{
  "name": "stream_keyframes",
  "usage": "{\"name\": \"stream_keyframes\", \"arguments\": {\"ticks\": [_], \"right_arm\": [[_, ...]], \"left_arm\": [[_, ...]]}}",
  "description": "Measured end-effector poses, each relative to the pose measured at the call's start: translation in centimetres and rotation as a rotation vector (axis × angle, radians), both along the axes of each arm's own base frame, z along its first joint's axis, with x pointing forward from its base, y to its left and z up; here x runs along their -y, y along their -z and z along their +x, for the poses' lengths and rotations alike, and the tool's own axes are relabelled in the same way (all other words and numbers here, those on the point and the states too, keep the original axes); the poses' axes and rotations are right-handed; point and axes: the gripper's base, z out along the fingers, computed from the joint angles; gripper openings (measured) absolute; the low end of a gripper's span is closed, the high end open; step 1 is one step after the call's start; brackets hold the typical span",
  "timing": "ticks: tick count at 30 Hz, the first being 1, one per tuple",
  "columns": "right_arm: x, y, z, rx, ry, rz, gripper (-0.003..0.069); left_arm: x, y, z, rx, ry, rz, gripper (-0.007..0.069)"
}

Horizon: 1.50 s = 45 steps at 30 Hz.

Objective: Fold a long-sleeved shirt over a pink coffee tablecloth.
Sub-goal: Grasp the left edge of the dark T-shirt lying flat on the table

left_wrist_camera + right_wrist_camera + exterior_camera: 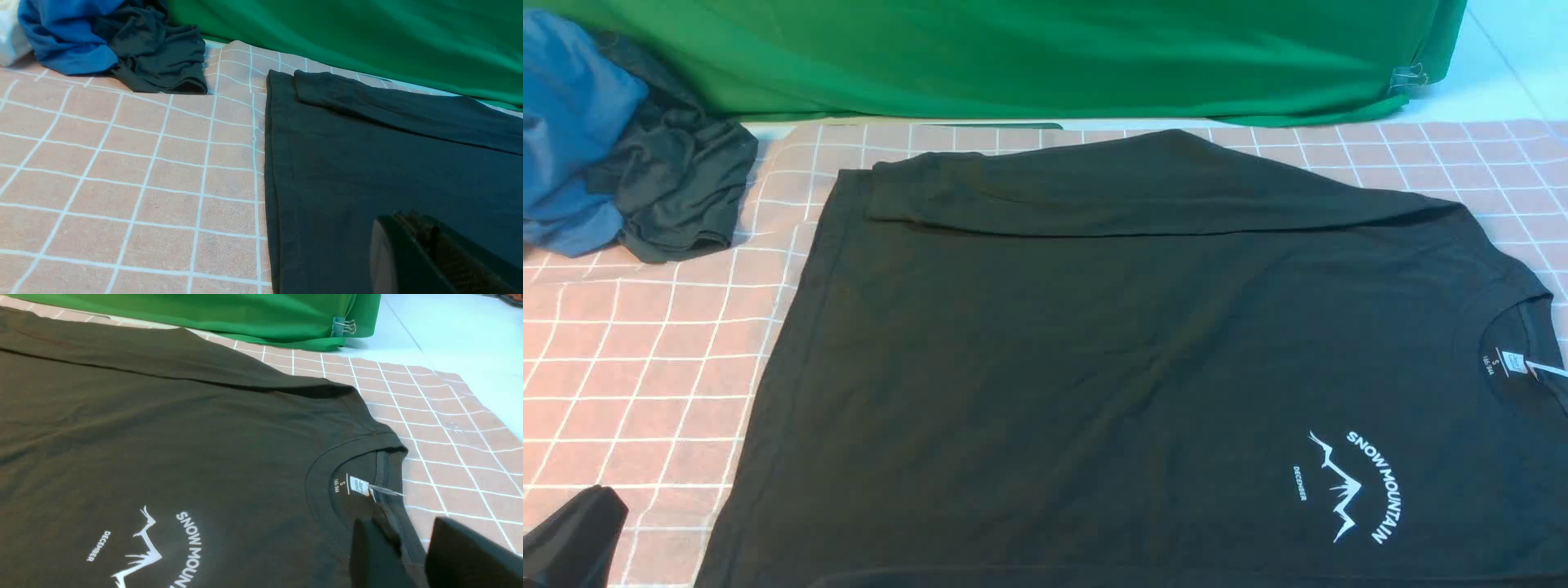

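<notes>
The long-sleeved shirt point(1094, 367) lies flat, chest up, on the pink coffee tablecloth point(645, 367). It fills the near middle and right of the front view, its neck toward the robot's right and its hem toward the left. The white mountain print point(1347, 486) sits near the front edge, with the neck label point(1515, 362) just beyond it inside the collar. One sleeve point(1135, 188) is folded flat along the shirt's far edge. To the left of the hem the checked cloth lies bare.

Farther back on the left, a crumpled dark grey-green garment point(678, 188) rests on the tablecloth, touching a blue garment point(572, 122) behind it. Both are well apart from the shirt. A green cloth point(1013, 57) runs across the back, with a binder clip point(1409, 77) at its right end.

The left tool point(572, 535) shows at the near left corner, beside the hem. Its jaws are pressed together with nothing between them.

The right tool point(408, 528) appears only in its own wrist view, at the neck opening. Its fingers point(376, 555) stand partly spread, one above the cloth inside the neck and the other outside it, over the tablecloth. The collar band lies below the gap and is not pinched.
</notes>
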Motion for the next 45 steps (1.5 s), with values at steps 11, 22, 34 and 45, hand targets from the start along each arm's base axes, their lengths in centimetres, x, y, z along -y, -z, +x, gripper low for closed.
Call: {"name": "stream_keyframes", "arguments": {"ticks": [11,22,34,45], "right_arm": [[0.0,0.0,0.0,0.000,0.000,0.000,0.0238],[0.0,0.0,0.0,0.000,0.000,0.000,0.0238],[0.0,0.0,0.0,0.000,0.000,0.000,0.0238],[-0.1,-1.7,0.2,0.190,0.020,0.387,0.0238]], "left_arm": [[0.0,0.0,0.0,0.000,0.000,0.000,0.0015],[0.0,0.0,0.0,0.000,0.000,0.001,0.0015],[-0.1,-3.3,-0.1,0.363,-0.014,0.039,0.0015],[-0.4,-5.3,-0.7,0.581,0.012,-0.447,0.0015]]}}
